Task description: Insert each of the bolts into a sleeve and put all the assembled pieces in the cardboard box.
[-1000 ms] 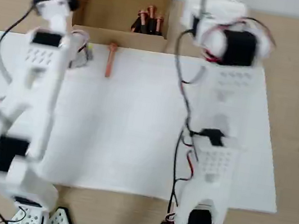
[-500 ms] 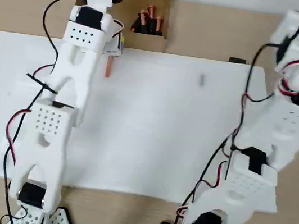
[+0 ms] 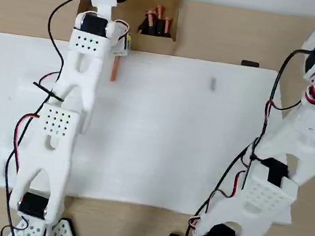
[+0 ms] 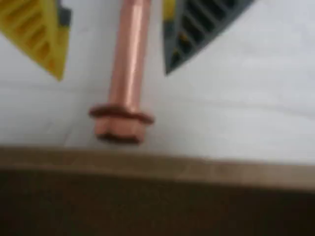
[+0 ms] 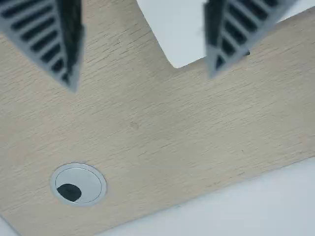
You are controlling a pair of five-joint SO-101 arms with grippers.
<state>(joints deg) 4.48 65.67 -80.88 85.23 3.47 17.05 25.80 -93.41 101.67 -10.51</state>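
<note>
The left arm is being stretched up the left side of the white sheet (image 3: pixel 160 136), its left gripper (image 4: pixel 113 71) being held at the sheet's far edge. Its yellow finger (image 4: pixel 39 39) and dark finger (image 4: pixel 206 29) are being kept apart, one on each side of the copper bolt (image 4: pixel 122 123), with a gap showing on either side of the shaft. The bolt is being left flat on the sheet, its flanged head pointing at the cardboard box (image 3: pixel 157 44) and lying just short of the front wall.

Inside the box, a cluster of assembled pieces (image 3: pixel 157 21) is being kept against the right-hand wall. Right of the bolt, a small grey mark (image 3: pixel 213 84) is showing on the sheet near its far edge; the two are being separated by a wide run of sheet. A small dark item (image 3: pixel 250 64) is being left just beyond the sheet's far edge; what it is cannot be told.

At far right, the right arm is being held off the sheet's right edge. The right gripper (image 5: pixel 143 78) is being held spread wide above the wooden table (image 5: pixel 172 132), with the sheet's corner seen between its ribbed fingers and a round cable grommet (image 5: pixel 78 184) set in the wood nearby.
</note>
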